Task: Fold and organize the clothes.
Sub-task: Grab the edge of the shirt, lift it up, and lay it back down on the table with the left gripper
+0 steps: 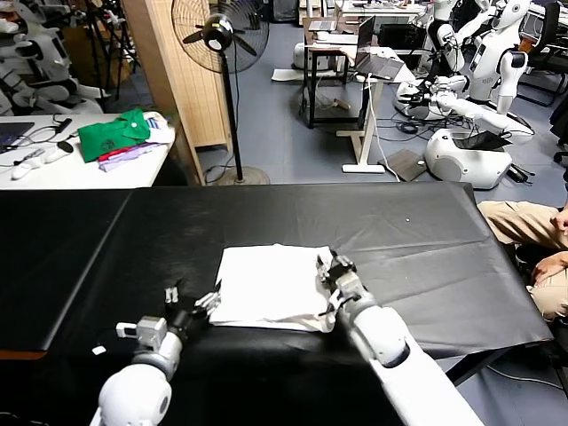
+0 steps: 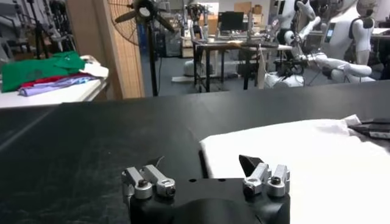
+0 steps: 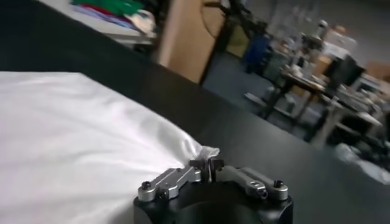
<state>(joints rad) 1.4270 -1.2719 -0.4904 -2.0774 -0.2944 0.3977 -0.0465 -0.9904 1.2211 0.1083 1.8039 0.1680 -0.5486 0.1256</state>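
T-shirt: the white T-shirt (image 1: 271,286) lies folded into a neat rectangle on the black table (image 1: 426,240), near its front edge, between the two arms.
Left tool: the left tool (image 1: 193,306) sits low at the shirt's left edge, fingers spread wide with nothing between them; I judge it placed to slide under or pinch that edge.
Right tool: the right tool (image 1: 332,269) rests at the shirt's right edge, fingertips drawn almost together right at a puckered corner of cloth; whether it grips the fabric I cannot tell.
Why so: both tools flank the bundle, probably for a further fold or to square it.
Containers: none visible; a green garment (image 1: 114,133) lies on a white side table (image 1: 53,169), well apart.
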